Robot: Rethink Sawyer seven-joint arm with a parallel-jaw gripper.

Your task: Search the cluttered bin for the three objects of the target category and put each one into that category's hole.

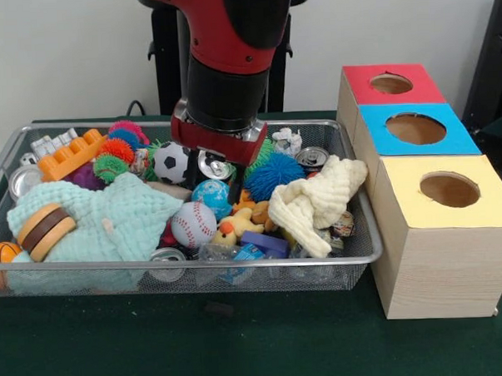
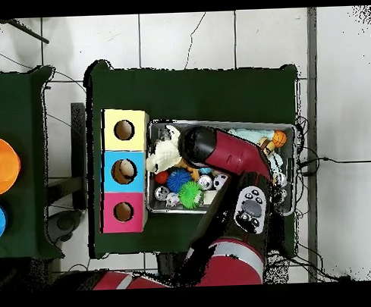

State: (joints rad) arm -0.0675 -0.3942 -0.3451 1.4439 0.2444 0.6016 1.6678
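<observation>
A: Where's the gripper (image 1: 215, 160)?

B: Low over the bin's (image 1: 354, 257) middle, above a blue-and-white ball; I can't tell if it grips anything.

A: Step?

B: Probably searching. Next needs a clean pick, then the boxes (image 1: 426, 180) right.

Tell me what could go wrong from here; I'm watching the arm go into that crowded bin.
The claw is just over the pile, near the soccer ball, a can and the blue spiky ball, so it may catch or shove several things. The cream cloth hangs on the bin rim and could snag.
</observation>
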